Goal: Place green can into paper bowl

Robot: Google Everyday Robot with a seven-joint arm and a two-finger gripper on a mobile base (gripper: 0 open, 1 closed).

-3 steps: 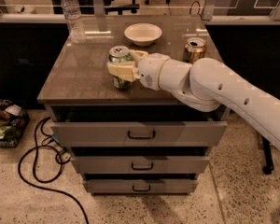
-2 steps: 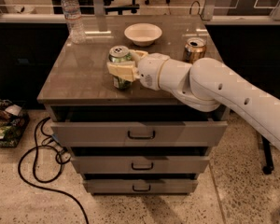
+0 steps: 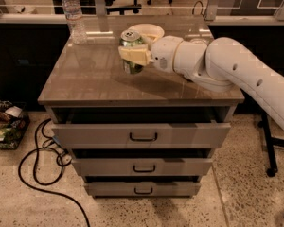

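Observation:
The green can [image 3: 130, 39] has a green-and-white label and a silver top. My gripper [image 3: 131, 56] is shut on it with cream fingers around its middle and holds it upright, lifted off the wooden tabletop [image 3: 85, 74]. Its shadow falls on the wood below. The paper bowl [image 3: 152, 30], white and shallow, sits just behind and to the right of the can, partly hidden by the can and the gripper. My white arm [image 3: 227, 65] reaches in from the right.
A clear water bottle [image 3: 73, 15] stands at the table's back left corner. The cabinet below has three drawers; the top drawer [image 3: 142, 135] is slightly pulled out. Black cables [image 3: 38, 169] and a basket [image 3: 2, 124] lie on the floor at left.
The can has been lifted off the tabletop and carried back toward the bowl. The gold can at the right is now hidden behind my arm.

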